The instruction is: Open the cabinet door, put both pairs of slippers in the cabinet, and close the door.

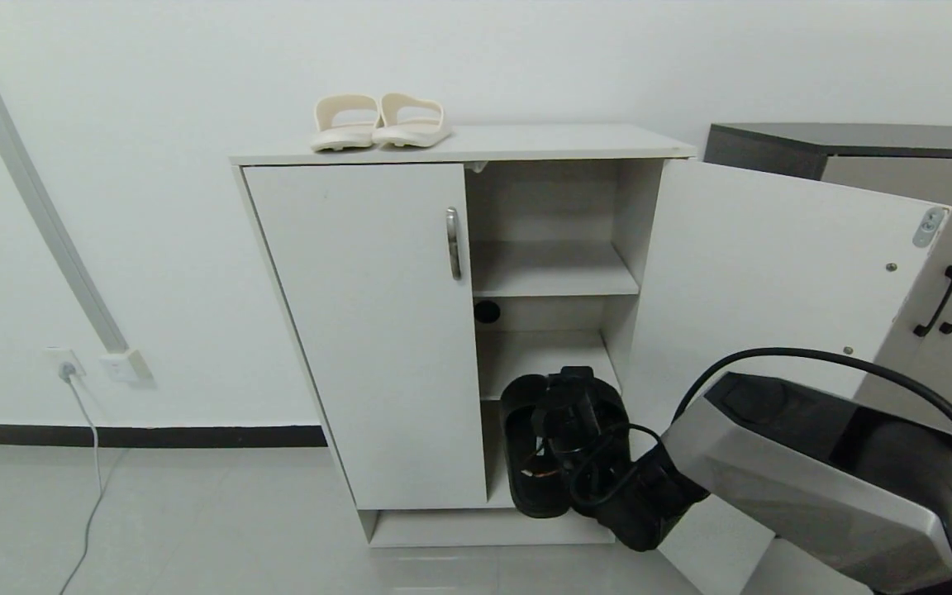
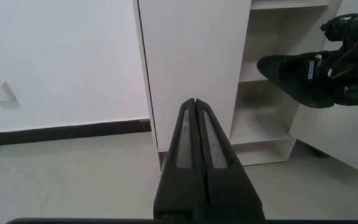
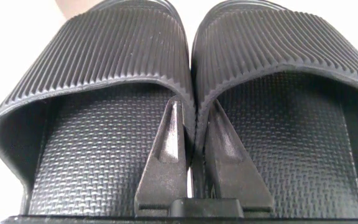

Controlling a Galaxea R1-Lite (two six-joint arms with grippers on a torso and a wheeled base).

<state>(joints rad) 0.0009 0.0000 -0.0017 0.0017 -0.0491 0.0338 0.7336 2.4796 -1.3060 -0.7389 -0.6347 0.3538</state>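
1. The right gripper [image 3: 194, 107] is clenched on the black slippers [image 1: 530, 450]. Its fingers [image 3: 166, 158] pinch the two inner strap edges where the pair meets, so one grasp carries both slippers.

2. Governing relation: the open half of the cabinet [image 1: 575, 139] lies straight ahead of the right gripper. The long axis of the pair runs forward from the gripper, toes toward the opening and soles down. The toes are about level with the lower shelf [image 1: 546, 355]. Whether they are past the front edge cannot be told.

3. The right door [image 1: 757, 281] stands swung wide, just to the right of the gripper. The left door [image 1: 360, 330] is shut, and its handle [image 1: 453, 244] is up and to the left of the gripper.

4. Contents: the upper shelf [image 1: 554, 268] and the lower shelf carry no slipper. The lowest space is largely hidden behind the held pair.

5. The cream slippers [image 1: 381, 122] rest side by side, touching, on the cabinet top. They are above and to the left of the right gripper, well apart from it.

6. The left gripper [image 2: 194, 104] has its fingers pressed together on nothing. It hangs low before the left door, to the left of the right gripper. It is judged to be the arm on the cream pair's side.

7. Judged next move: advance the pair along its long axis, keeping clear of the shelf edge and the right door.
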